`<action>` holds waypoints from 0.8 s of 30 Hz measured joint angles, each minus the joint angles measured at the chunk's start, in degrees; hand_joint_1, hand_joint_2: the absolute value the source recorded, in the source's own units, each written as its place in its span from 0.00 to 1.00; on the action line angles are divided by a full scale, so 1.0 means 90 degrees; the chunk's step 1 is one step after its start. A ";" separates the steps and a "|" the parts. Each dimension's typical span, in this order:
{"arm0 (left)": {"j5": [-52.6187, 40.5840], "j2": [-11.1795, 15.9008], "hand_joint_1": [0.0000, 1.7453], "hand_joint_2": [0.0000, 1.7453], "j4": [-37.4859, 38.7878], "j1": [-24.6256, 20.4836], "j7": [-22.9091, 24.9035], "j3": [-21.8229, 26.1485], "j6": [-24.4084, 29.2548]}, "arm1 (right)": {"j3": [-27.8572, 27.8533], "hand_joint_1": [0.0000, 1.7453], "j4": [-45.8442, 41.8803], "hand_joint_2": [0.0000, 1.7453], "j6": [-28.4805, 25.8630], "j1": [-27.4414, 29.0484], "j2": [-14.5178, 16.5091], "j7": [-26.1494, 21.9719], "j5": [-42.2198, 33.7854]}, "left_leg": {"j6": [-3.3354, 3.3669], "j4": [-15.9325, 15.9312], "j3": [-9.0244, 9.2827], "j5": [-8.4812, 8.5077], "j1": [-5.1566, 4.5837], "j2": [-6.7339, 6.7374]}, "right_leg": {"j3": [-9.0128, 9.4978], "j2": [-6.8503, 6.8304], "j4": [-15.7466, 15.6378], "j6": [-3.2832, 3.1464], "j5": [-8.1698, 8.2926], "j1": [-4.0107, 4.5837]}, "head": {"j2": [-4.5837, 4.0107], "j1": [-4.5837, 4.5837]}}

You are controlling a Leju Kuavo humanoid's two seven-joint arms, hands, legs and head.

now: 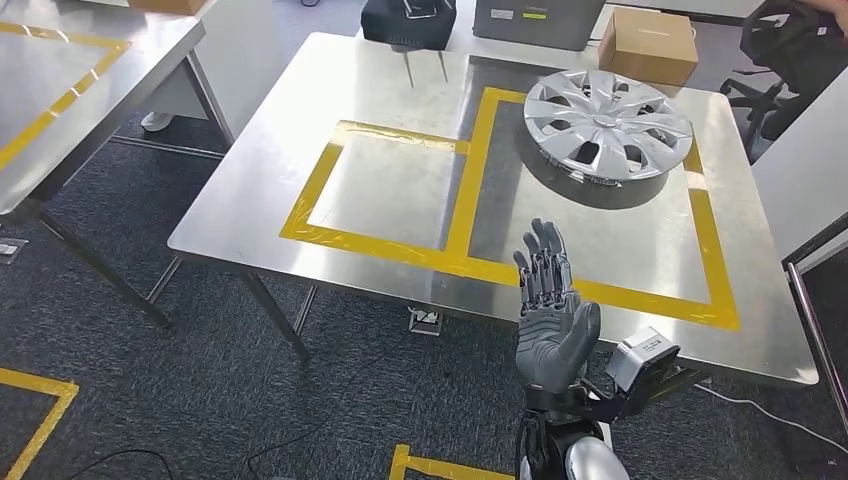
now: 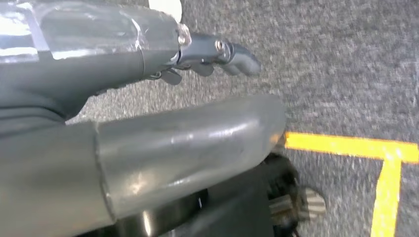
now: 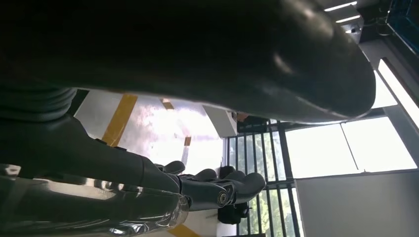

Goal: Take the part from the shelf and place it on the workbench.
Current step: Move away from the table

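Already the hubcap [image 1: 608, 126] lies on the steel bench [image 1: 400, 180], toward two o'clock in the head view, inside the larger of two boxes marked out in yellow tape [image 1: 470, 200]. It is a round silver wheel cover with curved spokes and dark slots between them, a small raised hub at its middle, and a row of clips showing under its near rim. It rests flat, face up, and throws a shadow on the steel just below it.

The right hand [image 1: 550, 310] stands up at about five o'clock in the head view, over the near edge of the bench and well apart from the hubcap. Its palm faces the camera, its fingers [image 1: 542, 262] point up and away, held apart and straight, and it holds nothing. A grey camera box [image 1: 640, 358] sits at its wrist. In the right wrist view its dark fingers [image 3: 232, 190] reach out with nothing in them.

The left hand [image 2: 212, 54] shows in the left wrist view above grey carpet [image 2: 346, 74] with a yellow floor line [image 2: 356, 147]. Its dark fingers stretch forward and grip nothing.

A cardboard box [image 1: 648, 42] sits at the far edge of the bench at one o'clock, beside a grey case [image 1: 538, 20].
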 joint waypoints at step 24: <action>-0.0180 0.0008 0.00 0.00 -0.0005 -0.0004 0.0318 0.0003 -0.0141 | 0.0027 0.00 0.0096 0.00 -0.0206 0.0158 0.0055 -0.0040 0.0140 | 0.0084 0.1577 -0.1282 -0.0243 -0.0120 0.0042 | 0.0578 -0.0068 -0.0469 -0.0370 -0.0191 0.0247 | 0.0000 0.0186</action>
